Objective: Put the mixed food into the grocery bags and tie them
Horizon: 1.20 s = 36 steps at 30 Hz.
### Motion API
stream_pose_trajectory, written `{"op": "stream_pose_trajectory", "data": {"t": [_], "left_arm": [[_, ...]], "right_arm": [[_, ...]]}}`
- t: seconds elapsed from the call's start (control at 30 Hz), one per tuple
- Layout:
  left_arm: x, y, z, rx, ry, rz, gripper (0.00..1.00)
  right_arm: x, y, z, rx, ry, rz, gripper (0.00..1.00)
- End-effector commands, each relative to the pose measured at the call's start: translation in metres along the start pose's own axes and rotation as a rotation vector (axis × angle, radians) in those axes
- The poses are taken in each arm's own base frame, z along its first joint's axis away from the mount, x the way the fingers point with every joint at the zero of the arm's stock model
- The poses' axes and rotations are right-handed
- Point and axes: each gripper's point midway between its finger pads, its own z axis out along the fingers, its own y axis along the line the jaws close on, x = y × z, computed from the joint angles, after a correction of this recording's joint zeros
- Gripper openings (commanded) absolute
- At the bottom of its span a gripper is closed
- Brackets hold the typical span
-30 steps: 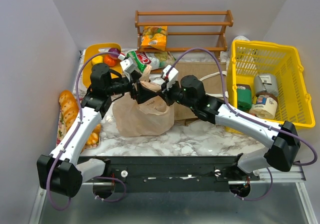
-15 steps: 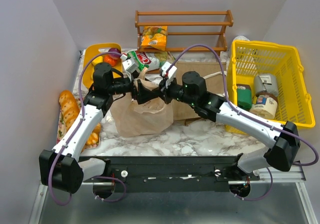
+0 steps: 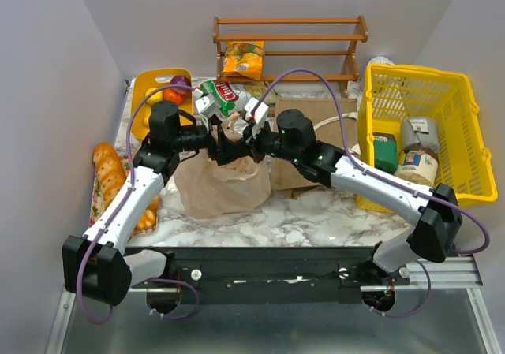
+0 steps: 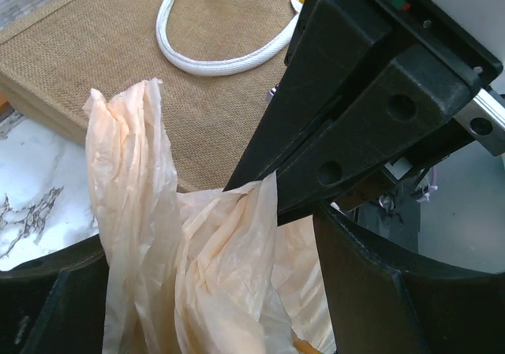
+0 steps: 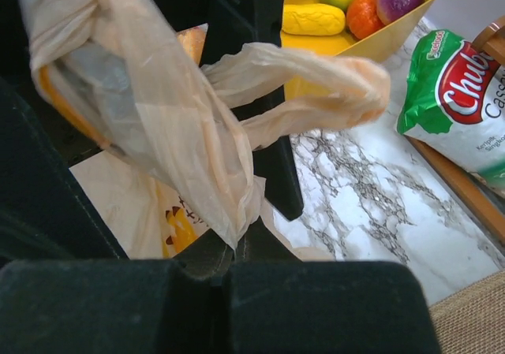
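While the peach plastic bag (image 3: 223, 184) looks filled mid-table, no knot is tied: the right gripper (image 3: 246, 143) pinches one handle, and the left gripper (image 3: 211, 141) is closing around the other. The left wrist view shows the jute tote (image 4: 118, 46) lying flat, half hidden from above; the green snack packet (image 3: 223, 95) waits outside.

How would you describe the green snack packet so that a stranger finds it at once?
Look at the wooden rack at the back of the table. Just in front of its left end, beside the yellow fruit tray, lies the green snack packet. Only it is green and white with a red logo.
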Motion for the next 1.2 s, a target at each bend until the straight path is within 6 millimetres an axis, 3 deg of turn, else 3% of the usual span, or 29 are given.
{"op": "stream_pose_trajectory", "data": {"t": [0.0,0.1,0.13,0.23,0.37,0.43,0.6,0.8,0.93,1.03,1.17], "left_arm": [[0.0,-0.005,0.0,0.026,-0.003,0.011,0.72],[0.001,-0.006,0.001,0.039,0.001,0.006,0.56],[0.001,-0.006,0.001,0.04,0.001,0.006,0.41],[0.0,-0.005,0.001,0.028,-0.006,0.012,0.15],[0.0,-0.006,0.001,0.03,-0.01,0.014,0.01],[0.0,-0.006,0.001,0.032,-0.014,0.02,0.0],[-0.001,-0.007,0.0,0.031,-0.026,0.034,0.0],[-0.002,-0.008,0.0,0.036,-0.034,0.037,0.0],[-0.002,-0.008,0.001,0.038,-0.035,0.034,0.0],[-0.001,-0.008,0.001,0.039,-0.033,0.028,0.0],[-0.001,-0.009,0.001,0.045,-0.031,0.026,0.0]], "right_arm": [[-0.004,0.0,0.003,-0.005,-0.005,-0.014,0.01],[-0.005,-0.002,0.003,0.009,-0.007,-0.018,0.01],[-0.004,-0.002,0.003,0.012,-0.003,-0.016,0.01],[-0.001,-0.005,0.001,0.029,0.001,-0.026,0.01],[0.001,-0.005,-0.004,0.028,0.004,-0.047,0.1],[0.001,-0.006,-0.005,0.028,0.005,-0.059,0.13],[0.008,0.001,-0.01,-0.007,0.03,-0.07,0.48],[0.004,0.008,-0.029,-0.049,0.032,-0.131,0.79],[0.012,0.011,-0.04,-0.088,0.063,-0.168,0.82],[0.004,0.014,-0.05,-0.115,0.044,-0.156,0.82],[-0.01,0.038,-0.064,-0.252,0.002,-0.156,0.82]]}}
